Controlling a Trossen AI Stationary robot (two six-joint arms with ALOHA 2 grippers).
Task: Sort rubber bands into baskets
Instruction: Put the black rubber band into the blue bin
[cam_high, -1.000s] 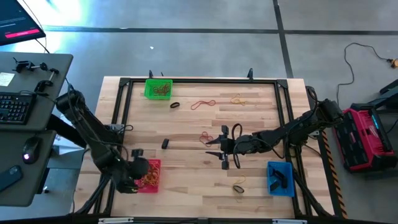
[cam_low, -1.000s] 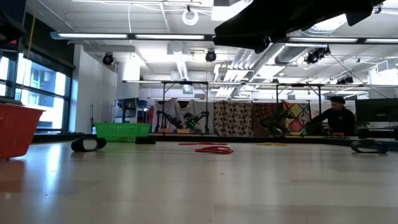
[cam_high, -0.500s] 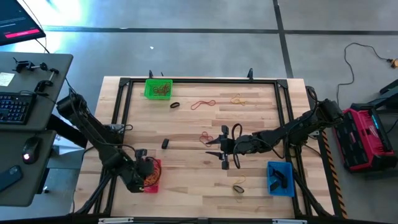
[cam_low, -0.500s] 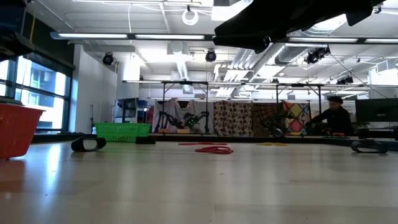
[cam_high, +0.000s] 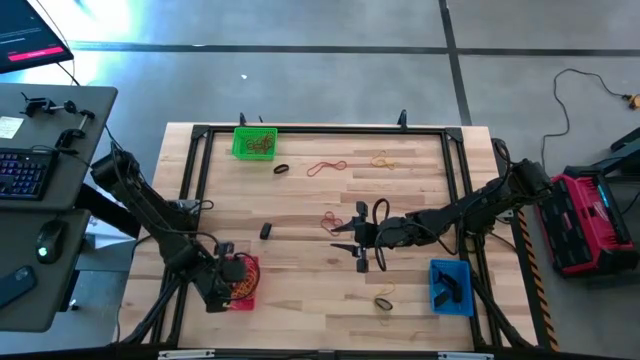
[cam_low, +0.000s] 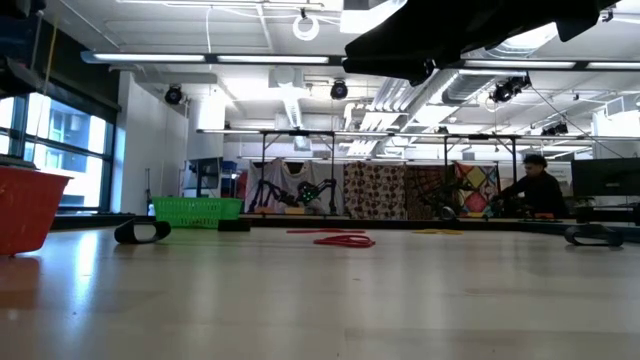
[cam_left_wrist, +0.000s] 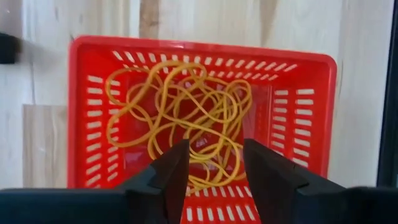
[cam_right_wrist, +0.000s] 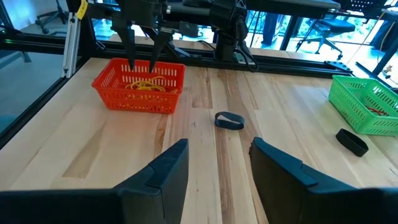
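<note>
My left gripper (cam_left_wrist: 214, 168) stands open, pointing down over the red basket (cam_left_wrist: 87, 124), which holds a tangle of yellowish-tan rubber bands (cam_left_wrist: 180, 112). The left wrist view shows its fingertips (cam_right_wrist: 142, 65) just above the basket's rim, with nothing between them. My right gripper (cam_high: 350, 245) waits open above the middle of the table. Loose rubber bands lie flat on the wood: black (cam_high: 281, 169), red (cam_high: 325, 167), yellowish (cam_high: 382, 160), black (cam_high: 266, 231), red (cam_high: 332, 218) and one by the near edge (cam_high: 384, 300). The green basket (cam_high: 255, 143) stands far left and the blue basket (cam_high: 450, 286) near right.
A black frame (cam_high: 320, 130) runs around the tabletop. A desk with a keyboard (cam_high: 25, 170) stands off the table's left side and a red case (cam_high: 590, 220) off its right. A person (cam_low: 540, 190) sits in the room beyond the far edge.
My left gripper has shifted slightly over the red basket and sunk a little toward it. My right arm and the loose bands have kept still.
</note>
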